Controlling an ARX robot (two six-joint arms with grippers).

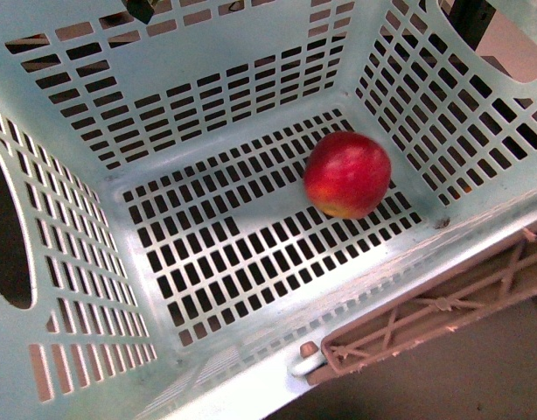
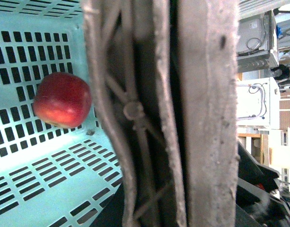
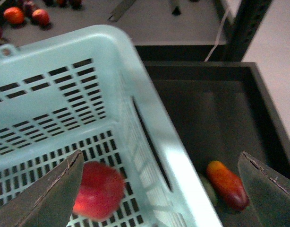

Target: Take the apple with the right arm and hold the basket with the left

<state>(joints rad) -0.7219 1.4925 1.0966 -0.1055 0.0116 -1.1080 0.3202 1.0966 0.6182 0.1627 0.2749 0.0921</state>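
Observation:
The red apple (image 1: pixel 347 175) lies on the slotted floor of the mint-green basket (image 1: pixel 251 376), near one corner. It also shows in the left wrist view (image 2: pixel 62 99) and, blurred, in the right wrist view (image 3: pixel 98 191). My left gripper (image 2: pixel 169 203) is shut on the basket at its brown ribbed handle (image 2: pixel 206 94), which fills that view and hides the fingers. The handle also lies along the basket's near rim in the front view (image 1: pixel 426 315). My right gripper (image 3: pixel 159 198) is open and empty above the basket's side wall (image 3: pixel 135 94), with the apple by one finger (image 3: pixel 46 194).
A dark bin (image 3: pixel 206 94) beside the basket holds an oblong red-orange mango (image 3: pixel 227 184) and a dark green fruit (image 3: pixel 208 189). Small red fruits (image 3: pixel 27 16) lie on the grey surface beyond the basket. White equipment (image 2: pixel 258 99) stands past the handle.

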